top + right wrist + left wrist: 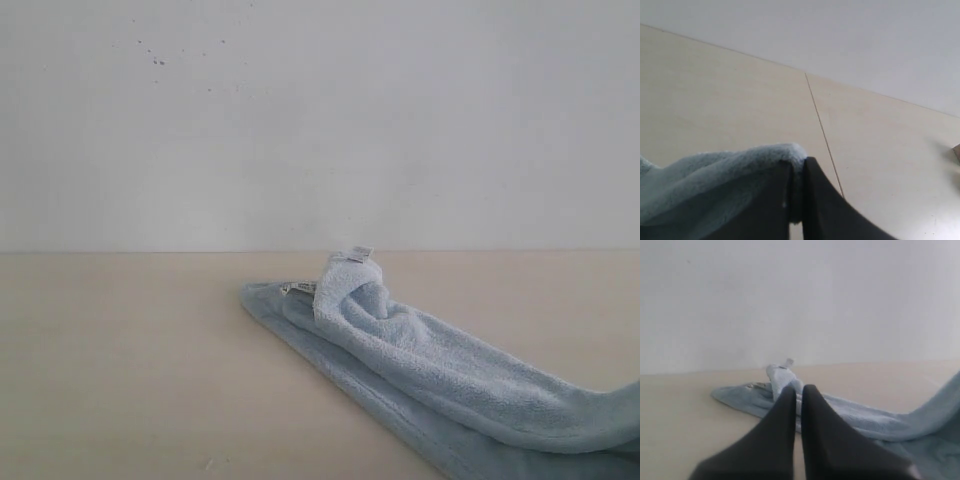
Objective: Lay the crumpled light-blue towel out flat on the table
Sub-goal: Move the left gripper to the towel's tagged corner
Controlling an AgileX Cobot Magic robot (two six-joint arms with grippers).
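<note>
The light-blue towel [440, 375] lies bunched in a long ridge on the beige table [120, 370], running from a raised end with white labels near the wall toward the lower right corner of the exterior view. There one end lifts off the table. No gripper shows in the exterior view. In the right wrist view my right gripper [797, 167] is shut on a fold of the towel [715, 175], which drapes over one finger. In the left wrist view my left gripper [796, 392] is shut with nothing between its fingers, hovering short of the towel [860, 417].
A plain white wall [320, 120] rises behind the table's far edge. A thin seam line [822, 132] crosses the tabletop in the right wrist view. A small tan object [956, 152] shows at that view's right edge.
</note>
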